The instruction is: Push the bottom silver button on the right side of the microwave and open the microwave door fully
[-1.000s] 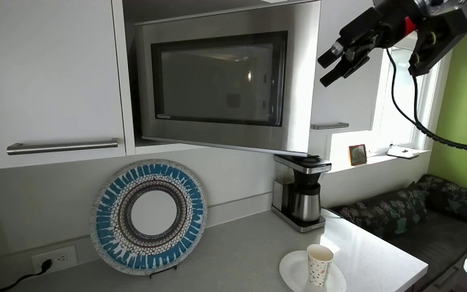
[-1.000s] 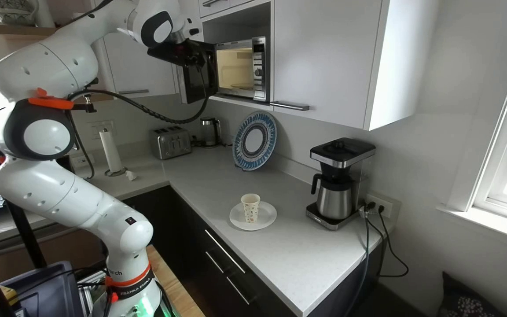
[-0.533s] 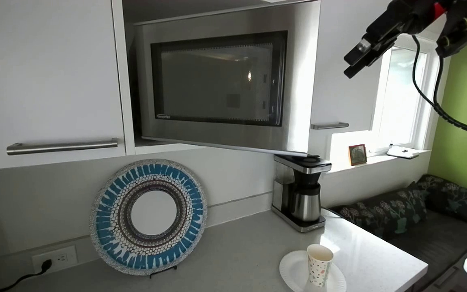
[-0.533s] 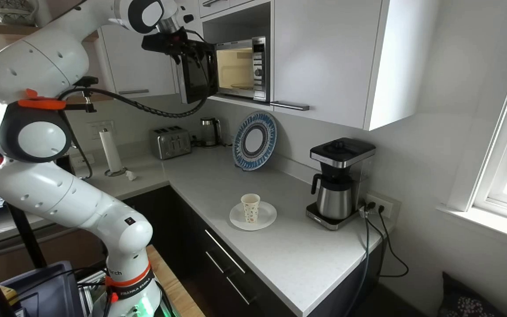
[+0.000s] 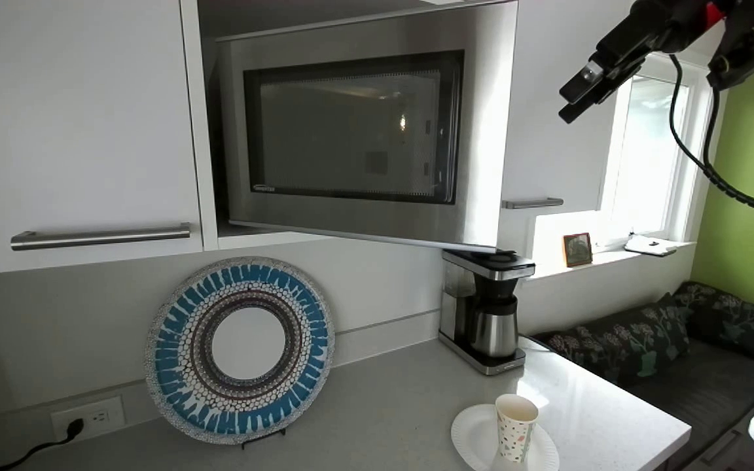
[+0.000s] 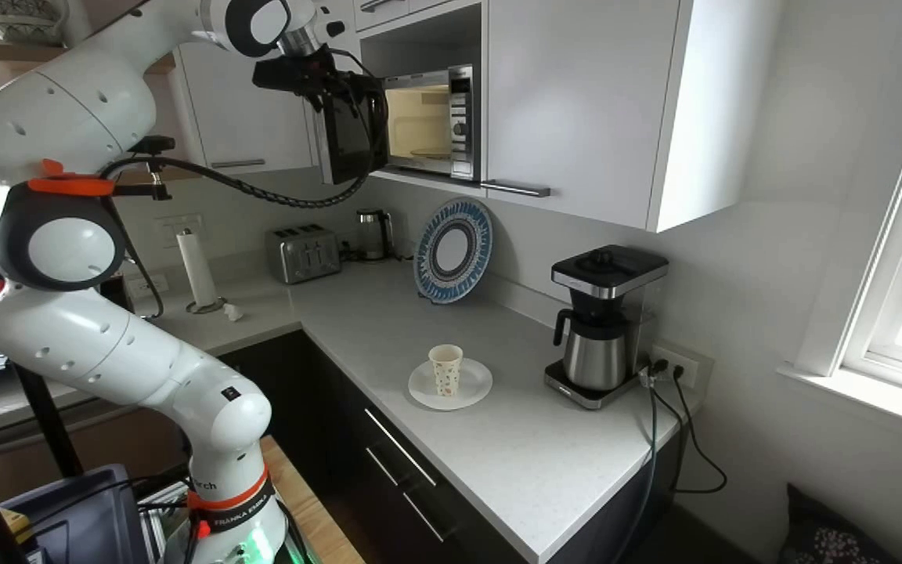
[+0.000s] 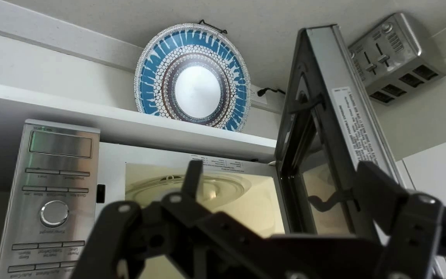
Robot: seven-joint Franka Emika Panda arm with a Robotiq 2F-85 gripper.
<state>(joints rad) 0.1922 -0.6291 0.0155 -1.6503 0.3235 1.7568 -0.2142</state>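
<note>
Pincer (image 7: 281, 170): parted wide, nothing gripped. Rectangular silver steel and dark glass microwave door (image 5: 357, 131): swung open, untouched. Boxy stainless-steel microwave (image 6: 429, 117): housed in a white cabinet (image 6: 580, 94). Oblong bottom silver button (image 7: 60, 144): placed lowest on the microwave's front. Pale grey tabletop (image 6: 529, 470), beneath: occupied by a speckled paper cup (image 6: 445, 372) on a round white plate (image 6: 476, 384).

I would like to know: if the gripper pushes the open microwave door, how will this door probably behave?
The microwave door will probably stay stiff, since a steel-looking frame surrounds its dark window. It should swing rather than slide, as one side edge joins the microwave. The frame's smooth shine hints that a push may slip.
</note>
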